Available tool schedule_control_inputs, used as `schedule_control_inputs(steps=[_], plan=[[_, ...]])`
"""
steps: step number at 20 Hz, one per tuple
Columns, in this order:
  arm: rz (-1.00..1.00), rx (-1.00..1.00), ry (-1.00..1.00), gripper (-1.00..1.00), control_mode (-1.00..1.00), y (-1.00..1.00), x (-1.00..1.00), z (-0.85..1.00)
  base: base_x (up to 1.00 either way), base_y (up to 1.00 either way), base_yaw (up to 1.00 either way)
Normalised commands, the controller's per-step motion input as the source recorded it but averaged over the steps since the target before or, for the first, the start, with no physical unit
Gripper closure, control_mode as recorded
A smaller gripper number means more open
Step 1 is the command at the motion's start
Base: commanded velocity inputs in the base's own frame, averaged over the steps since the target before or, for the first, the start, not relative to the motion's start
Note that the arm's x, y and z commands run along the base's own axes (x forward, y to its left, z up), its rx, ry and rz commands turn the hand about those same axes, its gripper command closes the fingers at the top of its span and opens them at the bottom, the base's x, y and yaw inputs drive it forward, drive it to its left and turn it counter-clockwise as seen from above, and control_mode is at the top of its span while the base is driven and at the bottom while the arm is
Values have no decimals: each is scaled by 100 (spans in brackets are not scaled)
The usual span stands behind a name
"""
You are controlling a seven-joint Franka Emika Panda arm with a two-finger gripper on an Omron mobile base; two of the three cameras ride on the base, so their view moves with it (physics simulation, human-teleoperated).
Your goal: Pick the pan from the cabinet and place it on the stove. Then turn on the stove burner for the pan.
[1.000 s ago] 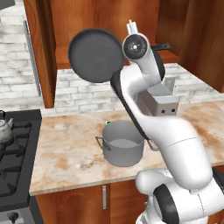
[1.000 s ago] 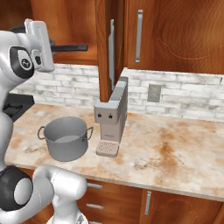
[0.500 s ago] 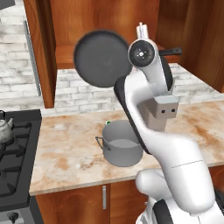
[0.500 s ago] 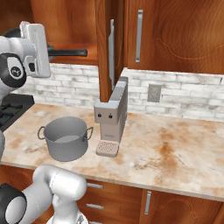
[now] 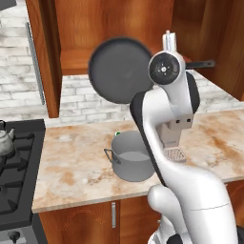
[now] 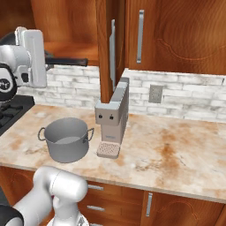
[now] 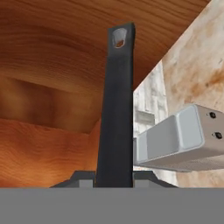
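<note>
Left base view. The pan (image 5: 121,70) is held in the air, tilted with its open inside toward the camera, in front of the open cabinet (image 5: 95,28) and just clear of its lower shelf edge. Its handle runs right, behind the arm's wrist, and its end pokes out beyond. Below it on the counter (image 5: 71,167) stands the grey pot (image 5: 131,158), well apart from the pan. The stove (image 5: 16,167) lies at the left edge with a kettle (image 5: 5,141) on its grates; bare counter separates stove and pot.

Right base view. The pan's handle juts right from the hand, level, ahead of the cabinet shelf. The open cabinet door (image 6: 112,48) stands edge-on above the coffee machine (image 6: 112,117), which sits just beside the pot.

Hand view. The gripper (image 7: 114,178) pinches the pan's handle, one fingertip (image 7: 81,178) on each side. The handle rises straight up, its hang hole near the top, the cabinet's inside and open door behind it and the coffee machine to the right.
</note>
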Motion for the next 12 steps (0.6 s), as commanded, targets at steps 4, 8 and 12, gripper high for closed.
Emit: schedule_control_inputs(steps=[4,8,12], plan=[[-4,0,0,100,-100,0,-55,-21,0,0,0],[-1,0,0,100,-100,0,-37,-17,0,0,0],[0,0,0,100,-100,0,-15,-16,0,0,0]])
